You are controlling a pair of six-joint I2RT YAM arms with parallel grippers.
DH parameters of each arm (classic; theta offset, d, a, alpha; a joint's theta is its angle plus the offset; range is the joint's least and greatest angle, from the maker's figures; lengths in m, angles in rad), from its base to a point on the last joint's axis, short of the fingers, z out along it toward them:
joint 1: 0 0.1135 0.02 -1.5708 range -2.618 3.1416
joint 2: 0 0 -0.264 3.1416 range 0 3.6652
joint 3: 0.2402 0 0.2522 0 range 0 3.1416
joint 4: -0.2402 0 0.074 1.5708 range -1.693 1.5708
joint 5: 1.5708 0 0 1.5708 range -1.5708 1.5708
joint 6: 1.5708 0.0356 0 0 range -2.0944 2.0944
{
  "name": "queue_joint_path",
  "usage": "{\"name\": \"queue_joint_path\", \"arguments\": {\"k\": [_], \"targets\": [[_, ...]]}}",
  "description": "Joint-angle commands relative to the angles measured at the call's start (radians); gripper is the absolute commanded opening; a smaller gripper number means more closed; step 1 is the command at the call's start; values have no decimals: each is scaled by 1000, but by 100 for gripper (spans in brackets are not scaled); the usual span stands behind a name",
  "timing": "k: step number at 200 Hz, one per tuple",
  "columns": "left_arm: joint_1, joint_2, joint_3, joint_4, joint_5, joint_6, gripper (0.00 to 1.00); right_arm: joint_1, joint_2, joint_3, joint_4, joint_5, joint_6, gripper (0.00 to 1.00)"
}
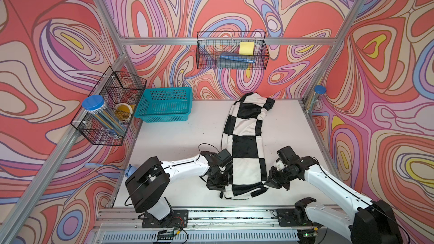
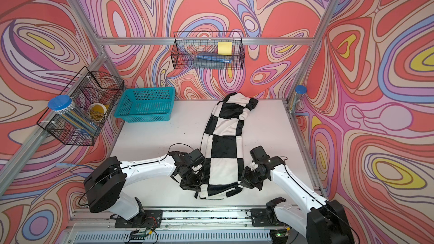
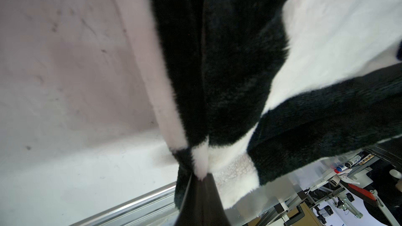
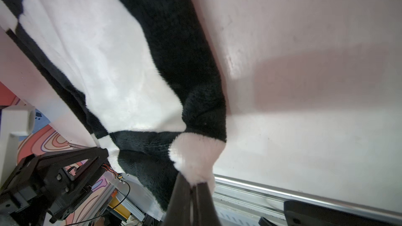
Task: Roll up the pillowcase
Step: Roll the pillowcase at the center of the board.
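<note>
Against swirly walls, the white bench point(image 1: 169, 142) carries the pillowcase point(image 1: 246, 142), a long strip running near to far. Its near corners are pinched by the left hand point(image 1: 218, 185) and right hand point(image 1: 272, 184). Thick plush may slip out, or roll crooked if one leads.

Left arm point(image 1: 185, 165) and right arm point(image 1: 328, 184) share white shells, bulky black joints, thin black cables, small screws

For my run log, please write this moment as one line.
pillowcase: long strip, not yet rolled | left gripper: shut on its near corner | right gripper: shut on its other near corner
</note>
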Motion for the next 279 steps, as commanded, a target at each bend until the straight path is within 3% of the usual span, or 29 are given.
{"name": "queue_joint_path", "arguments": {"k": [1,42,135,260,272,279], "targets": [[24,-17,33,-29,4,-7,0,4,23,59,7,21,3,0],[98,-25,68,-59,29,24,0,4,74,82,43,26,2,0],[201,111,178,-100,84,102,0,-3,231,152,126,89,-4,0],[279,235,267,-134,77,177,0,-77,326,161,215,113,10,0],[286,240,271,-143,67,186,9,-77,351,166,240,99,11,0],[290,242,273,-147,62,191,21,-77,364,169,249,98,13,0]]}}
